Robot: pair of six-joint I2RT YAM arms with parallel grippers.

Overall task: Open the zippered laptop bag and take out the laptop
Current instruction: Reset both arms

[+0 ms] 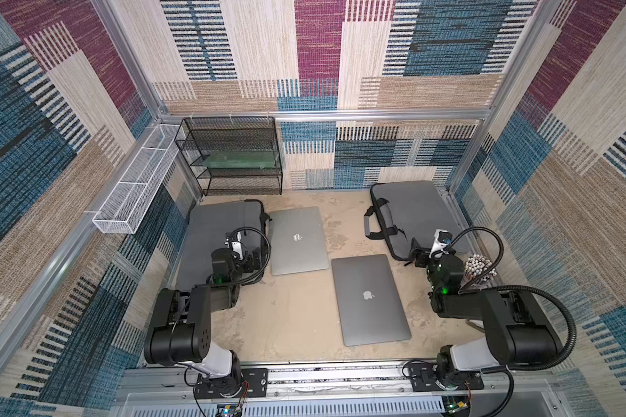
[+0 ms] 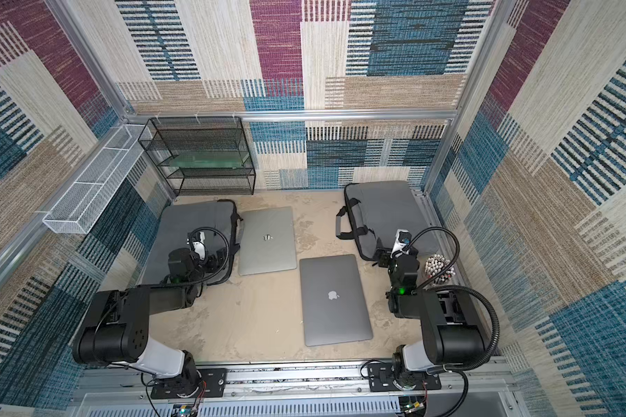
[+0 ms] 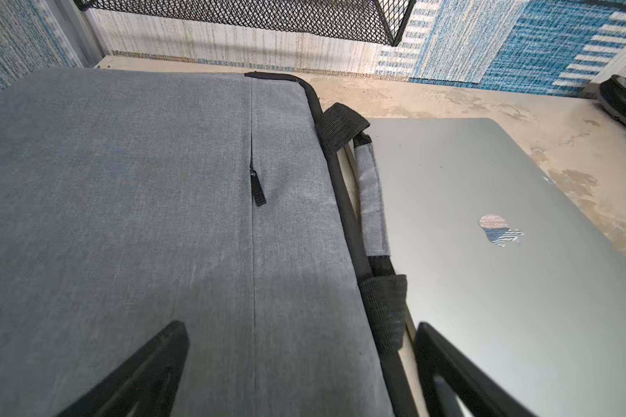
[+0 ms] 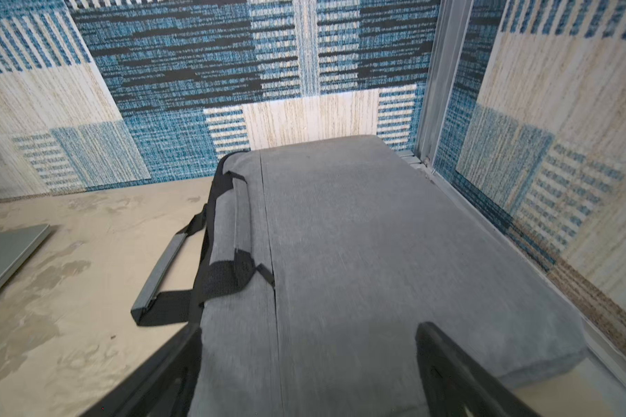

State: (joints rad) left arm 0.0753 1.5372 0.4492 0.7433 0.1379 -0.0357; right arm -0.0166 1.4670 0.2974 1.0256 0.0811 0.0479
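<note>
Sandy, scuffed tabletop (image 1: pixel 293 325), patchwork carpet walls (image 1: pixel 253 54) on three sides. At frame left, left gripper (image 1: pixel 249 260) above the left bag (image 1: pixel 210 231), jaws spread wide, nothing clamped. In the left wrist view, one finger (image 3: pixel 152 361) over grey fabric, its partner over the edge of the upper laptop (image 3: pixel 485 289); contact impossible to call. At frame right, right gripper (image 1: pixel 419 257) just as wide apart, poised over the near end of the right bag (image 1: pixel 412 213), holding nothing. Both laptops already out on the table, lids closed: upper laptop just beside the left bag, lower laptop (image 1: pixel 371 299) at centre frame.

Only in the left wrist view: a zipper pull (image 3: pixel 258 189) on the bag's face seam, and a bag handle (image 3: pixel 373 202) lapping onto the laptop's edge. Only in the top views: white wire basket (image 1: pixel 131 202), cup of pens (image 1: pixel 479 270).

Left bag tight to the wall at frame left, right bag hard against the wall at frame right. Bare table at lower centre, left of the lower laptop.
</note>
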